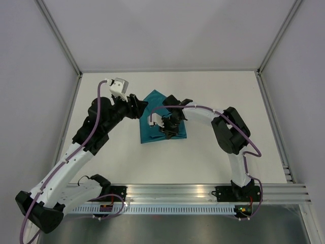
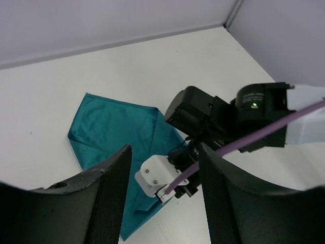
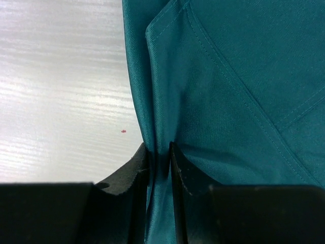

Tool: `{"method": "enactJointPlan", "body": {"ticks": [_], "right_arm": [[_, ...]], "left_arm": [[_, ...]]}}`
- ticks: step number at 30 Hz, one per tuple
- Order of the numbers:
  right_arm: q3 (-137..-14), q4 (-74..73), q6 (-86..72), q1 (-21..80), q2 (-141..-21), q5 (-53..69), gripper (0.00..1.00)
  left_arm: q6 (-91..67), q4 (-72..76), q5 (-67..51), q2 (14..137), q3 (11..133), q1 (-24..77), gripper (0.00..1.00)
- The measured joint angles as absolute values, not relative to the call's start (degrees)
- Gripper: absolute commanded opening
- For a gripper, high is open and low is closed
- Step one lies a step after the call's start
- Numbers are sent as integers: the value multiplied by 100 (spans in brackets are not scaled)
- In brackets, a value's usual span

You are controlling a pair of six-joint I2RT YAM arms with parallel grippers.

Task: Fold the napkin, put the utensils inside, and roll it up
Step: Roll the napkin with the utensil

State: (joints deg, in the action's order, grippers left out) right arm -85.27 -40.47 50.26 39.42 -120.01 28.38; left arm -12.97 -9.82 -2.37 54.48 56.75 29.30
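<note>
The teal napkin [image 1: 154,104] lies rumpled and partly folded in the middle of the white table. My right gripper [image 1: 169,132] is down on its near right part. In the right wrist view, that gripper [image 3: 160,161] is shut on a raised fold of the napkin [image 3: 238,101] beside the bare tabletop. My left gripper [image 1: 142,108] hovers at the cloth's far left edge. Seen from the left wrist, it [image 2: 165,203] is open and empty, looking down on the napkin [image 2: 114,127] and the right arm's wrist [image 2: 213,117]. No utensils are in view.
White walls with metal corner posts [image 1: 61,38] enclose the table on three sides. An aluminium rail [image 1: 193,193] with both arm bases runs along the near edge. The right arm's purple cable [image 2: 284,124] crosses the left wrist view.
</note>
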Motion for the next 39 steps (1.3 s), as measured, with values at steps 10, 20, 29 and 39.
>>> {"method": "enactJointPlan", "body": {"ticks": [10, 20, 29, 39], "right_arm": [[-8643, -4591, 5343, 3531, -12088, 3166, 18], [-8943, -5256, 5498, 3203, -12328, 3507, 18], [-9292, -5975, 5518, 2967, -12623, 3774, 17], [-9564, -6729, 5511, 2858, -12914, 3957, 17]], "left_arm": [[-161, -443, 237, 5083, 5328, 4403, 62], [1059, -366, 937, 5747, 5238, 5581, 55], [1765, -25, 941, 6307, 4637, 5743, 55], [1959, 294, 875, 7546, 4587, 5887, 58]]}}
